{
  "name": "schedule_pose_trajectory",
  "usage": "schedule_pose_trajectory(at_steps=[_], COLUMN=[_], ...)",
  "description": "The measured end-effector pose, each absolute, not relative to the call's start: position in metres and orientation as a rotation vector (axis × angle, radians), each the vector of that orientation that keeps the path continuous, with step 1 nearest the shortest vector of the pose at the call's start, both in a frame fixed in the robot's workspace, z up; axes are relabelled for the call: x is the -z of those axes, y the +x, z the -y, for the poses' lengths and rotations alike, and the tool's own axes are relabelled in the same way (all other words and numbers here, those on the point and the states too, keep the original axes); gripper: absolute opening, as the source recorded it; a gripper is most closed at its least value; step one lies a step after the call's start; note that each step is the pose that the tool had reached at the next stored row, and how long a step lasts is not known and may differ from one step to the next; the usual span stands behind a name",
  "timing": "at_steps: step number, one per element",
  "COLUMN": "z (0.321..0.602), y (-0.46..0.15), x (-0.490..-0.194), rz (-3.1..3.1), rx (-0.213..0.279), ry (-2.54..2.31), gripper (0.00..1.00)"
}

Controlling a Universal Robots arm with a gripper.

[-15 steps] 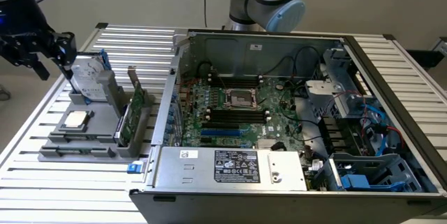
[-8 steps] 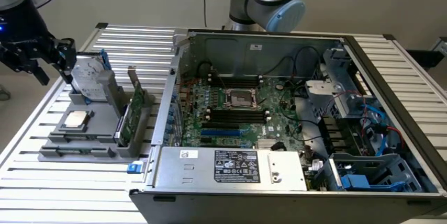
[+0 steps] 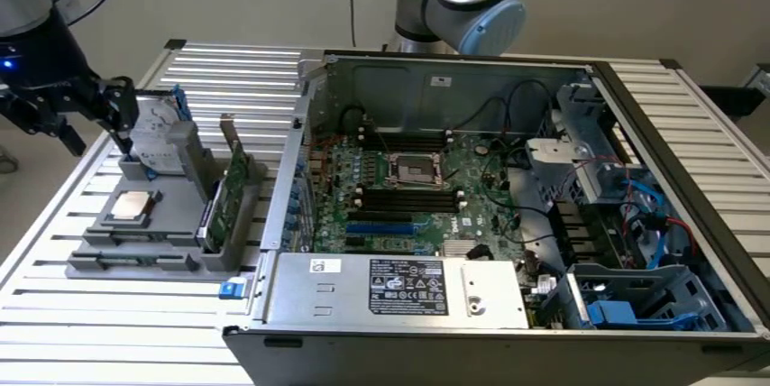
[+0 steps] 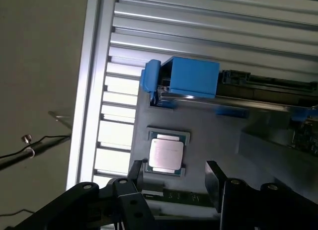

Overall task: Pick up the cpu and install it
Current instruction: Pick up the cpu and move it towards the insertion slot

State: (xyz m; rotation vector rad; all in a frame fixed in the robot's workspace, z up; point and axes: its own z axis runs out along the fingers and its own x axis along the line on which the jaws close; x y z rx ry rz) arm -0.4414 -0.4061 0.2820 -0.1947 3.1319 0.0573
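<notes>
The cpu (image 3: 132, 207) (image 4: 166, 154) is a small square chip with a silvery top. It lies flat in a recess of the grey parts holder (image 3: 144, 255) on the exterior view's left. My gripper (image 3: 96, 133) (image 4: 176, 178) hangs above the holder's far end, apart from the cpu. Its black fingers (image 4: 136, 173) stand open with nothing between them. In the wrist view the chip lies just beyond the fingertips. The square metal socket frame (image 3: 416, 170) sits in the middle of the motherboard (image 3: 481, 215) inside the open computer case.
A silver hard drive (image 3: 162, 142) with a blue bracket (image 4: 191, 77) stands upright in the holder, close to my fingers. A green card (image 3: 234, 192) stands on edge beside it. The case wall (image 3: 301, 160) rises between holder and motherboard. The slatted metal table (image 3: 108, 314) surrounds everything.
</notes>
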Motion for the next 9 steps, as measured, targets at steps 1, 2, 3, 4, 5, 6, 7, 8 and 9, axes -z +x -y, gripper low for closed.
schedule_pose_trajectory(at_steps=[1, 2, 3, 4, 5, 6, 7, 8, 9], z=[0.407, 0.408, 0.409, 0.410, 0.411, 0.412, 0.413, 0.415, 0.417], y=[-0.441, -0.441, -0.441, -0.441, -0.441, -0.442, -0.442, -0.442, -0.442], x=[-0.280, -0.278, -0.277, -0.275, -0.273, -0.271, -0.269, -0.267, -0.266], rz=[-3.132, -3.133, -3.133, -3.133, -3.134, -3.134, -3.134, -3.135, -3.135], rx=[-0.057, -0.057, -0.057, -0.057, -0.057, -0.057, -0.057, -0.057, -0.057], ry=[-0.191, -0.184, -0.176, -0.166, -0.155, -0.145, -0.136, -0.129, -0.122], gripper=[0.62, 0.62, 0.62, 0.62, 0.62, 0.62, 0.62, 0.62, 0.62])
